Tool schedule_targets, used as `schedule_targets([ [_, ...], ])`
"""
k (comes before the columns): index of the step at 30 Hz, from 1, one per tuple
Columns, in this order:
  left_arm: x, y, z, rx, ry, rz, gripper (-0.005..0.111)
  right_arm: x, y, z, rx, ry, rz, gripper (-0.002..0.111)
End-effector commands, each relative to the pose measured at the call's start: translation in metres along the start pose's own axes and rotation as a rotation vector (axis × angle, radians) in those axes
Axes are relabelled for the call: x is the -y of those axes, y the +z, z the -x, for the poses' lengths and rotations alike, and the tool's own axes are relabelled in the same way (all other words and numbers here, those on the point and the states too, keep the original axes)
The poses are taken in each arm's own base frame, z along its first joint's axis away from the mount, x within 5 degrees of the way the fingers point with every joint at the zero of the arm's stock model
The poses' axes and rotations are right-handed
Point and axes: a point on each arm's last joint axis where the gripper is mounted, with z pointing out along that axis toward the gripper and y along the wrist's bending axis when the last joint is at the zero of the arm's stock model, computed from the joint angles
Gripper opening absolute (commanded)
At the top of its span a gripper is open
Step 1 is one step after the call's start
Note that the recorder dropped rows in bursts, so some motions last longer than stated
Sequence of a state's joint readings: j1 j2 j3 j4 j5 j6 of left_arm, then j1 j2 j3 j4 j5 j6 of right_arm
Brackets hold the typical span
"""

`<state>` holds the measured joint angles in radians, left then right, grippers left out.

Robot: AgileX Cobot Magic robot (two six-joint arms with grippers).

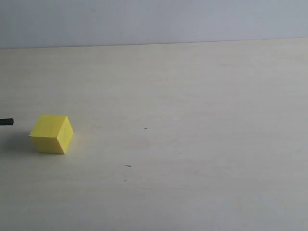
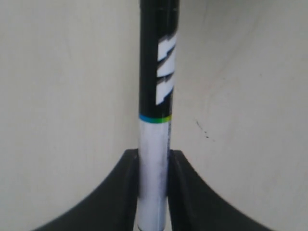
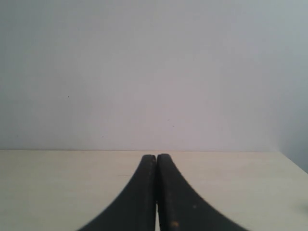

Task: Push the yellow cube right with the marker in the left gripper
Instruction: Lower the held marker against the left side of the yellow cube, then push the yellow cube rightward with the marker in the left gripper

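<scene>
The yellow cube point(image 1: 52, 134) sits on the pale table at the far left of the exterior view. Just left of it, the black end of the marker point(image 1: 6, 121) pokes in from the frame edge, a short gap from the cube. In the left wrist view my left gripper point(image 2: 154, 159) is shut on the marker point(image 2: 158, 96), gripping its white barrel, with the black lettered half pointing away. The cube does not show in that view. My right gripper point(image 3: 157, 158) is shut with nothing in it, facing the wall; it is out of the exterior view.
The pale table point(image 1: 192, 144) runs rightward from the cube, with a few small dark specks point(image 1: 127, 166) on it. A grey wall point(image 1: 154, 19) stands behind the table's far edge.
</scene>
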<state>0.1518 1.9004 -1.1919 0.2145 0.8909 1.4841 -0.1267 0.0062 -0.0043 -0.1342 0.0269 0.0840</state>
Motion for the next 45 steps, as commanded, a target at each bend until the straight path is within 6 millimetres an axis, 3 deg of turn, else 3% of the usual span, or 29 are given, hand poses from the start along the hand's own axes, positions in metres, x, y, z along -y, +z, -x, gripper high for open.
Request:
schedule_targets([
  [1, 0.000, 0.006, 0.005, 0.040, -0.017, 0.065, 0.000, 0.000, 0.000, -0.001, 0.004, 0.001, -0.006, 0.000],
  [6, -0.003, 0.008, 0.010, 0.084, -0.060, 0.112, 0.000, 0.000, 0.000, -0.001, 0.004, 0.001, -0.006, 0.000],
  [10, 0.009, 0.008, 0.014, 0.134, 0.038, -0.012, 0.000, 0.000, 0.000, -0.001, 0.004, 0.001, -0.006, 0.000],
  [18, 0.012, 0.014, 0.008, 0.043, 0.159, -0.005, 0.000, 0.000, 0.000, -0.001, 0.004, 0.001, -0.006, 0.000],
  [27, 0.008, 0.008, 0.046, 0.113, 0.205, 0.060, 0.000, 0.000, 0.000, -0.001, 0.004, 0.001, -0.006, 0.000],
  [34, 0.011, 0.000, 0.086, 0.126, 0.307, 0.069, 0.000, 0.000, 0.000, -0.001, 0.004, 0.001, -0.006, 0.000],
  [41, 0.015, 0.005, 0.062, 0.072, 0.242, -0.016, 0.000, 0.000, 0.000, -0.001, 0.004, 0.001, -0.006, 0.000],
  [45, 0.016, 0.004, 0.065, 0.072, 0.256, -0.017, 0.000, 0.001, 0.000, -0.004, -0.028, 0.001, -0.009, 0.000],
])
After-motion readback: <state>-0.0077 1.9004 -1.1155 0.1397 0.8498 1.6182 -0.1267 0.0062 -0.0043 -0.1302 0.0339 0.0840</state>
